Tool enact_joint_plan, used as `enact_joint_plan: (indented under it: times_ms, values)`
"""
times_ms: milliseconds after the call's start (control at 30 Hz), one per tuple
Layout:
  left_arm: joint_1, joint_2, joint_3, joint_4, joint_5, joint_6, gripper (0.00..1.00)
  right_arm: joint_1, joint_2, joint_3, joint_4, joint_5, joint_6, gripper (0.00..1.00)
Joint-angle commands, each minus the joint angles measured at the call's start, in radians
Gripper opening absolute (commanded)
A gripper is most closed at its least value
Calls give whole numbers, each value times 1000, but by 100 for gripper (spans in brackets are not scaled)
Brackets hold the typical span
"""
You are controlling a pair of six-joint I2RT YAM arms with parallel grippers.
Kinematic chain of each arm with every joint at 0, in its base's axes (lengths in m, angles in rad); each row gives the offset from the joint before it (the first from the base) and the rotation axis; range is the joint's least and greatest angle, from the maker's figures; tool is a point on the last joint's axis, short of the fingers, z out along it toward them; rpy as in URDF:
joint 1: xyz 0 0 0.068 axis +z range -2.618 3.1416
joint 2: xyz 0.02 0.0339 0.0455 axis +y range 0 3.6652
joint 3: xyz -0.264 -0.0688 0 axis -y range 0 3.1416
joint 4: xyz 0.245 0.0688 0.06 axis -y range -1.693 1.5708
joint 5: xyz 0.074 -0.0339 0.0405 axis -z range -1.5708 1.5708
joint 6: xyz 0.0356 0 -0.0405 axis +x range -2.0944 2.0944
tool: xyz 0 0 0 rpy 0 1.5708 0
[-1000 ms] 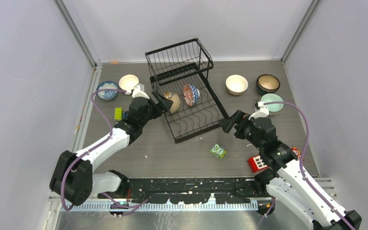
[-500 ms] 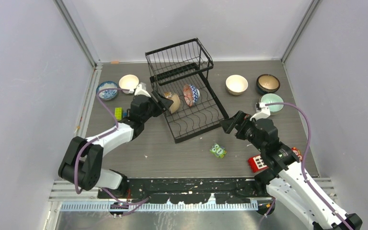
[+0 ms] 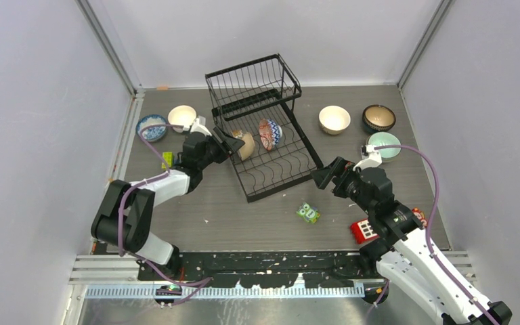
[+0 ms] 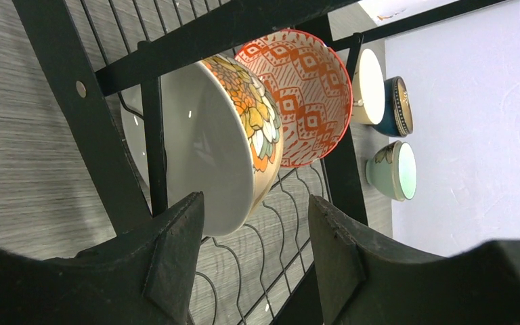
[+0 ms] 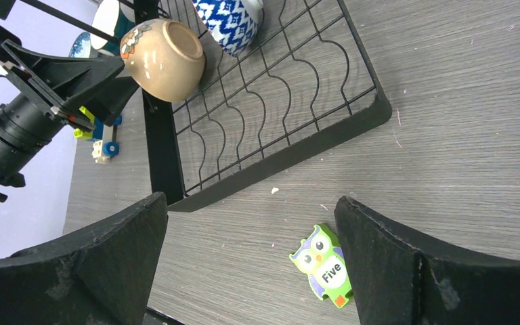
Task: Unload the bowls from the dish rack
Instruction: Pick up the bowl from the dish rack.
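- Bowls left in the rack [image 3: 284, 184]: two, both standing on edge in its lower tray.
- The left gripper [image 4: 254, 210] is at the nearer one, the tan bowl [image 4: 203, 149]. Its jaws are apart and straddle the rim.
- One finger [image 4: 169, 257] lies against the pale inside. The other stands off the painted outside with wire showing between, so I judge nothing is clamped yet.
- The tan bowl leans on the wavy wires by a frame post, which is probably why the approach is from the side, onto the rim.
- The red bowl [image 4: 305, 101] sits just behind it, close enough to be jostled.
- Five bowls stand upright on the table [image 3: 244, 223], two left of the rack and three right.
- The right gripper [image 5: 249, 203], jaws wide with nothing between them, hovers off the rack's front corner near the owl block [image 5: 323, 265]. It is likely keeping out of the way.
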Motion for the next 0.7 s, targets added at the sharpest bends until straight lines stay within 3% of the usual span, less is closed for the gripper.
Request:
enact_joint_plan:
  times_ms: [0, 667]
  values:
    - [5, 17, 31, 78, 19, 7, 59, 3, -8, 10, 7, 9, -18, 96]
    - [5, 86, 61, 137, 55, 4, 57, 3, -4, 16, 1, 14, -21, 96]
